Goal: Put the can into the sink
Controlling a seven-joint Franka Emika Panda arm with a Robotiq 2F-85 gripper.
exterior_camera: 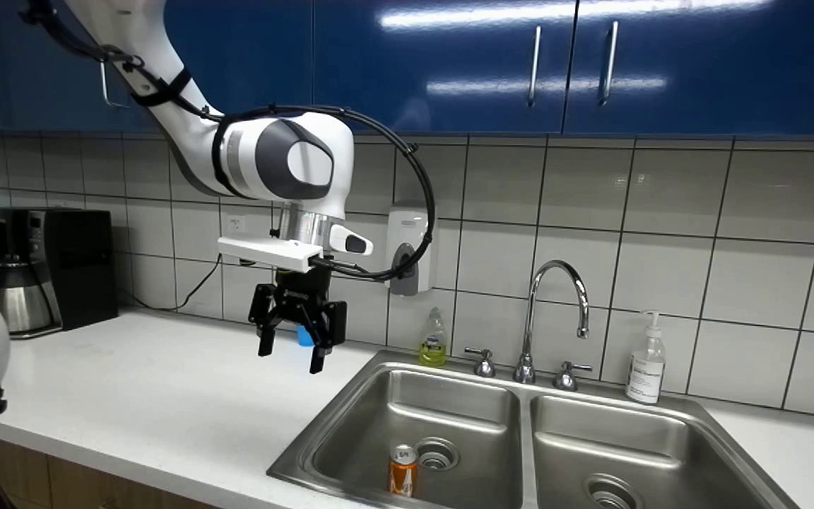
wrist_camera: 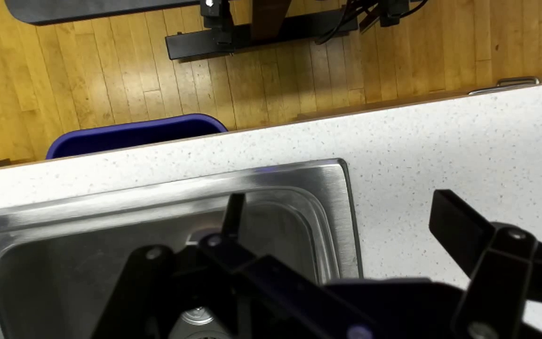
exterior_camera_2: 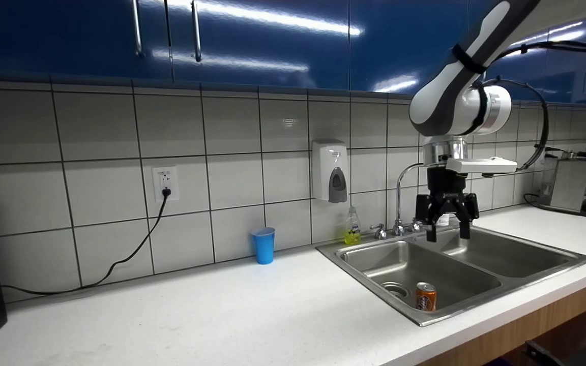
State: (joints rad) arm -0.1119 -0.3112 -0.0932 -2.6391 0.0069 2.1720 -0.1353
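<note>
The orange can [exterior_camera: 403,471] with a pale metallic top stands upright inside a bowl of the steel sink [exterior_camera: 526,438], beside the drain. The can [exterior_camera_2: 426,297] and the sink [exterior_camera_2: 513,282] show in both exterior views. My gripper [exterior_camera: 291,353] is open and empty, well above the can and apart from it; it also shows in an exterior view [exterior_camera_2: 447,234]. In the wrist view, my gripper [wrist_camera: 339,202] has its fingers wide apart, one across the bowl and one across the counter, with the sink rim [wrist_camera: 339,216] between them. The can cannot be made out there.
A curved chrome faucet [exterior_camera: 555,265] stands behind the bowls, with a soap bottle [exterior_camera: 433,339] and a pump bottle [exterior_camera: 646,364] at the back rim. A blue cup [exterior_camera_2: 264,245] stands on the counter by the wall. A soap dispenser [exterior_camera_2: 329,170] hangs above.
</note>
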